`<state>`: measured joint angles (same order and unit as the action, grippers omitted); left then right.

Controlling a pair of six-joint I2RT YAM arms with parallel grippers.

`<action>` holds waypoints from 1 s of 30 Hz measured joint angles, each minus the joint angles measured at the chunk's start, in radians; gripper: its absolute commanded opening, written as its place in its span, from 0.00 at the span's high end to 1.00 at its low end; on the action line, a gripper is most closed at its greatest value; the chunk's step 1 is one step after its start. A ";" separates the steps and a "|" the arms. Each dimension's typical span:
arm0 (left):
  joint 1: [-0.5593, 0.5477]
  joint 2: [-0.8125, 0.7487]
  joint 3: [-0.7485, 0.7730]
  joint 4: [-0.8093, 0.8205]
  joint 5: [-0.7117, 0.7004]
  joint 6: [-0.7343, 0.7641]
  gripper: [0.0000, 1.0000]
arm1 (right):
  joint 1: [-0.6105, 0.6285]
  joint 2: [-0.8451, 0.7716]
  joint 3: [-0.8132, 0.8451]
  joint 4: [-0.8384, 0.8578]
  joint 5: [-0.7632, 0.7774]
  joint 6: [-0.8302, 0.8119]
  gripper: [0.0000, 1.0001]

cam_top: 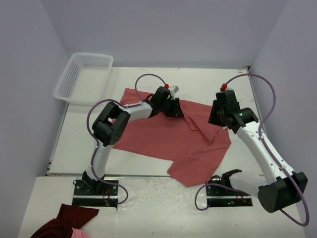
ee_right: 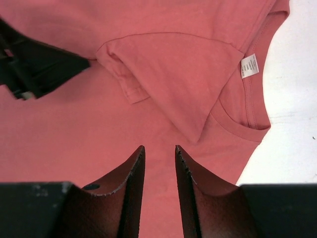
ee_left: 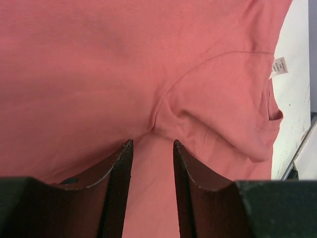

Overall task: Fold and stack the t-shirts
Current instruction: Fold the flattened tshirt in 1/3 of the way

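Observation:
One salmon-red t-shirt (cam_top: 163, 136) lies spread across the middle of the table, with its neck to the right and a sleeve folded over the chest (ee_right: 173, 74). Its white neck label (ee_right: 249, 66) shows in both wrist views. My left gripper (cam_top: 177, 110) is low over the shirt by the folded sleeve. Its jaws stand apart (ee_left: 152, 143), and the cloth puckers into a ridge just ahead of the tips. My right gripper (cam_top: 217, 121) is well above the shirt near the collar. Its jaws are narrowly apart (ee_right: 159, 147) over flat fabric.
A white mesh basket (cam_top: 84, 77) stands at the far left corner. A dark maroon cloth bundle (cam_top: 67, 223) with a pink patch lies near the left arm's base. Bare white table (ee_right: 292, 124) lies just right of the collar, and grey walls close in three sides.

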<state>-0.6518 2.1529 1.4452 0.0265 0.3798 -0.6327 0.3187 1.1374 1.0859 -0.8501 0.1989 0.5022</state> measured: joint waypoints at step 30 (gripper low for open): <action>-0.124 -0.003 0.006 0.018 -0.035 -0.064 0.58 | 0.000 0.043 -0.053 0.031 0.000 0.003 0.67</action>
<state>-0.7753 2.1498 1.4509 0.0444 0.3447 -0.6968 0.3187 1.1809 1.0332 -0.8192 0.1989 0.5049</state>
